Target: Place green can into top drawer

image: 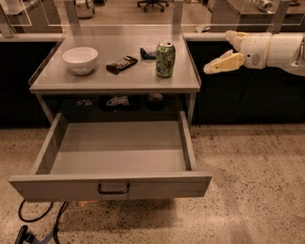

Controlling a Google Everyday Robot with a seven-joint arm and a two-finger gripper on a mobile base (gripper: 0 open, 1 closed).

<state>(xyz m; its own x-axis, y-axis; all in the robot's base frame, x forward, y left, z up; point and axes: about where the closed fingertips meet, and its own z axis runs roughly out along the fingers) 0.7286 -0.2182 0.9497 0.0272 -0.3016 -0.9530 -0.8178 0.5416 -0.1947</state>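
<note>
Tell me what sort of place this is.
Likely an office or lab: a black wheeled office chair behind clear glass partitions, and a grey worktable with an open grey drawer. The robot's cream gripper hovers beside the table.

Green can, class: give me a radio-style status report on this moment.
Gripper right of table, apart from green can. Can upright on tabletop, not yet grasped. Top drawer open, empty. Bowl, snack bar left of can, not in the way.

Glossy plastic end effector [221, 61] near shiny metal green can [165, 59].
</note>
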